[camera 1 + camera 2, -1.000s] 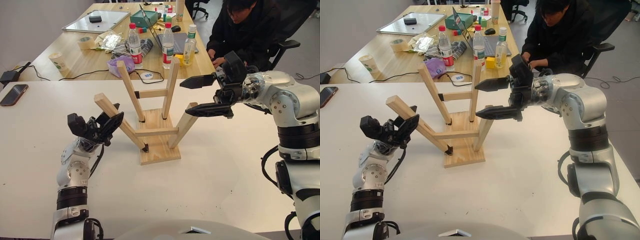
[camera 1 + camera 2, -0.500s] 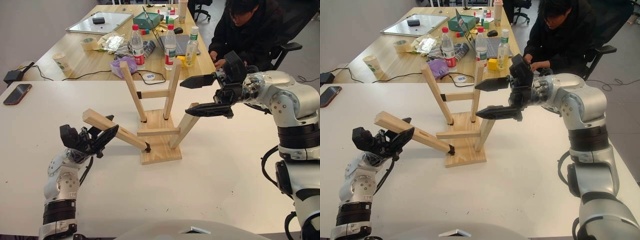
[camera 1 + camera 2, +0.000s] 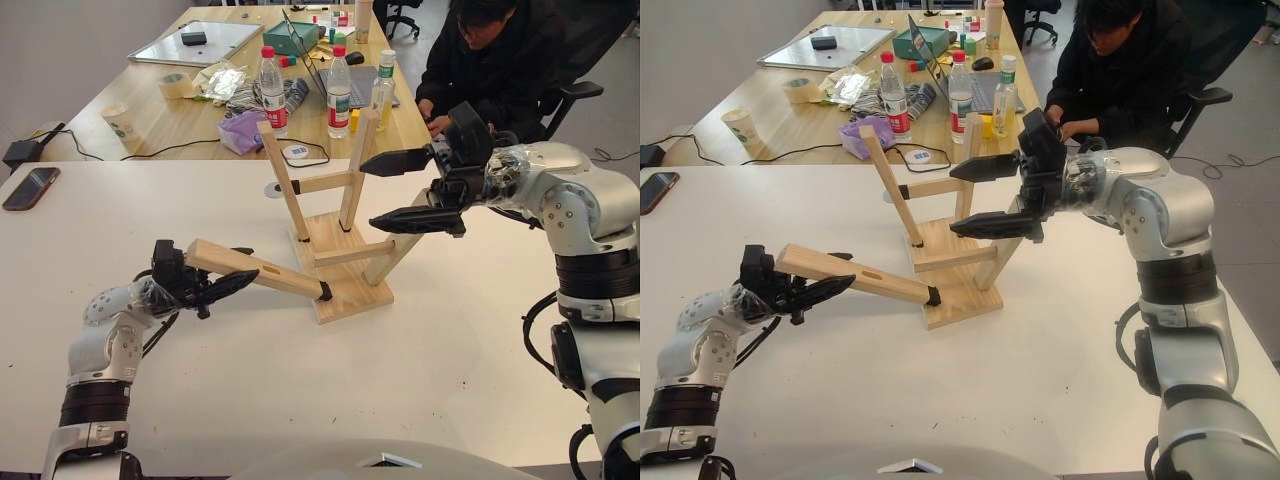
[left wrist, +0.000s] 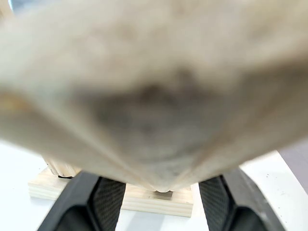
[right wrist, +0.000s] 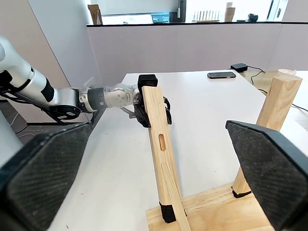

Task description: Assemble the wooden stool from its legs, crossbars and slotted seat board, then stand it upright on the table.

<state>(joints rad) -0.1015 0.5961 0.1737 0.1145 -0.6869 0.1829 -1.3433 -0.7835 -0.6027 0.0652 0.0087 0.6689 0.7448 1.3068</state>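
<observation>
Wooden stool (image 3: 345,235) rests upside down on my white table (image 3: 450,380), seat board (image 3: 360,292) flat and legs pointing up. My left gripper (image 3: 212,288) is clamped on the outer end of one leg (image 3: 262,277), which slants low toward my left with its foot end at the board's corner. Two legs stand behind, joined by a crossbar (image 3: 322,183). My right gripper (image 3: 370,194) hovers with fingers well apart at the top of the rightmost leg (image 3: 398,248); I cannot tell whether they touch it.
</observation>
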